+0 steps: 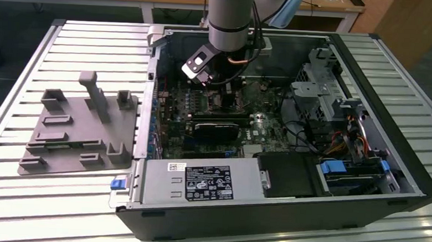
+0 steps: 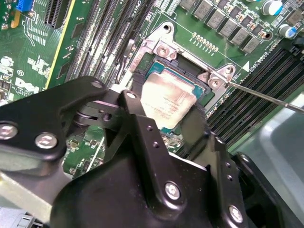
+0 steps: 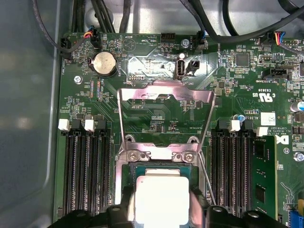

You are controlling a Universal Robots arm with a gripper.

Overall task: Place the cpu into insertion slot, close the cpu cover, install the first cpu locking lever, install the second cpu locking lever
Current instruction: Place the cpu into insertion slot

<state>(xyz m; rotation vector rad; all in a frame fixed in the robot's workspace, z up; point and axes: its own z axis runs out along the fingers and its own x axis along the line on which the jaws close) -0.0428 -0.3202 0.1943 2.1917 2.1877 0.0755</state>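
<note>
The cpu (image 3: 162,197), a small square chip with a silver top, lies in the black-rimmed insertion slot (image 3: 124,173) on the green motherboard. My gripper (image 3: 162,211) is down at the slot, and its black fingers (image 3: 127,206) press against two opposite sides of the chip. In the second wrist view the cpu (image 2: 166,97) sits between the same fingers (image 2: 132,104) of the gripper (image 2: 166,111). The cpu cover (image 3: 166,92), a silver frame, stands swung open beyond the slot. A thin wire locking lever (image 3: 207,175) is raised beside it. In the exterior view the gripper (image 1: 218,87) reaches into the open computer case.
Memory slots (image 3: 85,171) flank the socket on both sides. A black card (image 1: 217,126), a power supply (image 1: 198,181), a drive cage (image 1: 321,87) and cables (image 1: 348,142) crowd the case. A grey fixture (image 1: 78,130) lies on the slatted table at the exterior view's left.
</note>
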